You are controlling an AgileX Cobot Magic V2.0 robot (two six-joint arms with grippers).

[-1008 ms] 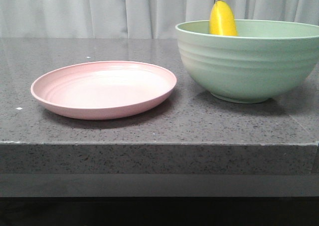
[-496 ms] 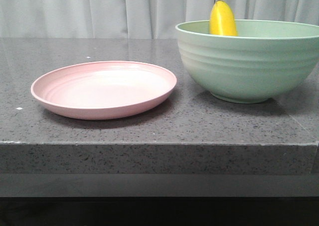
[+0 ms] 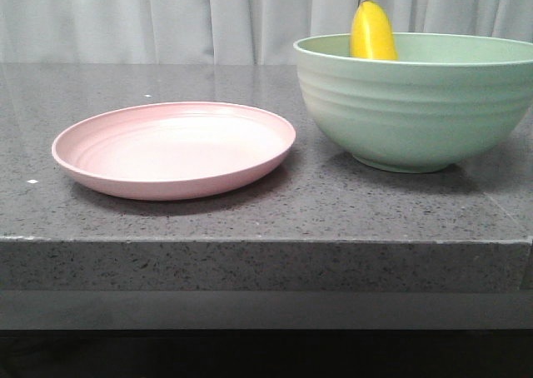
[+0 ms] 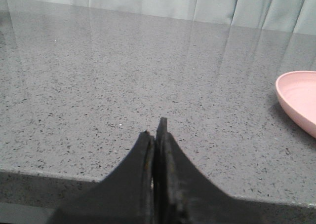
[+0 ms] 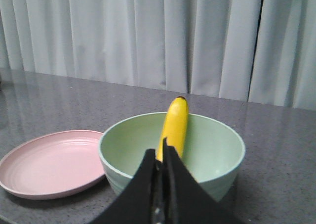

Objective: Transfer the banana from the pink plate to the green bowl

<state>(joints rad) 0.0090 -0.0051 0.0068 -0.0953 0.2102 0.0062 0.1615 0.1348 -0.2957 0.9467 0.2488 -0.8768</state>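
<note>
The yellow banana (image 3: 372, 32) stands leaning inside the pale green ridged bowl (image 3: 416, 111) at the right, its dark tip above the rim. It also shows in the right wrist view (image 5: 175, 125) against the far inner wall of the bowl (image 5: 217, 150). The pink plate (image 3: 175, 149) lies empty left of the bowl, and shows in the right wrist view (image 5: 49, 162) and at the edge of the left wrist view (image 4: 298, 98). My right gripper (image 5: 160, 152) is shut and empty, back from the bowl's near side. My left gripper (image 4: 155, 132) is shut and empty over bare counter, left of the plate.
The dark grey speckled counter (image 3: 275, 211) has its front edge close below the plate and bowl. Pale curtains (image 3: 166, 20) hang behind the counter. No arm shows in the front view.
</note>
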